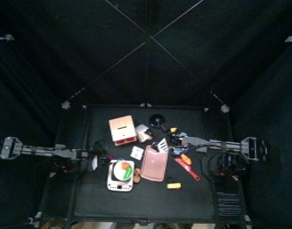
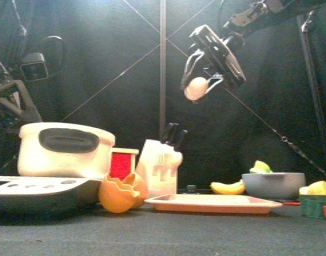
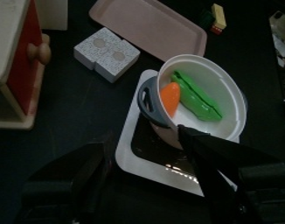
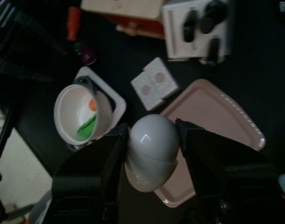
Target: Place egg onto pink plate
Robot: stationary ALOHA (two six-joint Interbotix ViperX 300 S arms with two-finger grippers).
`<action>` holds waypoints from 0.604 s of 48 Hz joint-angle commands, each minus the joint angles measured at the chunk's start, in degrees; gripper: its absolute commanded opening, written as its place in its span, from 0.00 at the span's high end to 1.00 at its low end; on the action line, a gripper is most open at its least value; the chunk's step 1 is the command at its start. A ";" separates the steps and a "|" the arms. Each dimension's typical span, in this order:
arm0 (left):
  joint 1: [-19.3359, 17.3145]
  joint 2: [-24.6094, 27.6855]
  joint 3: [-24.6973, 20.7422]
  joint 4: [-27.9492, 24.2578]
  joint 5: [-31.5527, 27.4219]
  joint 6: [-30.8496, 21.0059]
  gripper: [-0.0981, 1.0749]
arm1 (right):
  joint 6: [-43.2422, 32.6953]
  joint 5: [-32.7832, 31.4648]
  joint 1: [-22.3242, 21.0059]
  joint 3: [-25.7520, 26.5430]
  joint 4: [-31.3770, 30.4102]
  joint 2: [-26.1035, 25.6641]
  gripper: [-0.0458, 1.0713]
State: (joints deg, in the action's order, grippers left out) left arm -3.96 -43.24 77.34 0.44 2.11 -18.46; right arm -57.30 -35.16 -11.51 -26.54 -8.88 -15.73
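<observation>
Fingers of the right gripper (image 4: pixel 153 166) squeeze the smooth white egg (image 4: pixel 151 150), high in the upper middle of the front view. The flat dusty-pink rectangular plate (image 2: pixel 213 204) waits low in that view, empty. Picking up looks done; lowering and letting go are left. The left gripper (image 3: pixel 209 162) rests over a white bowl (image 3: pixel 215 83); its fingers are wide open.

The black surface (image 1: pixel 100 204) carries a pink plate (image 1: pixel 152 165) at centre — white tray (image 1: pixel 121 175) at nine o'clock, salmon-orange box (image 1: pixel 122 130) at eleven.
</observation>
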 commanded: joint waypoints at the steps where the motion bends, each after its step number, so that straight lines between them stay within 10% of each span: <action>1: -0.26 0.18 -1.41 -0.26 0.18 0.09 0.12 | -6.77 -1.49 0.97 -0.18 -7.47 -2.72 0.37; 29: -1.41 0.18 -1.41 -0.53 0.09 0.00 0.12 | -66.97 0.44 16.96 -12.30 -46.41 6.59 0.38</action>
State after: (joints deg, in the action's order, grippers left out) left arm -4.92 -43.15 77.34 0.00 2.02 -18.46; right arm -118.48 -32.70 3.60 -39.29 -49.83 -10.20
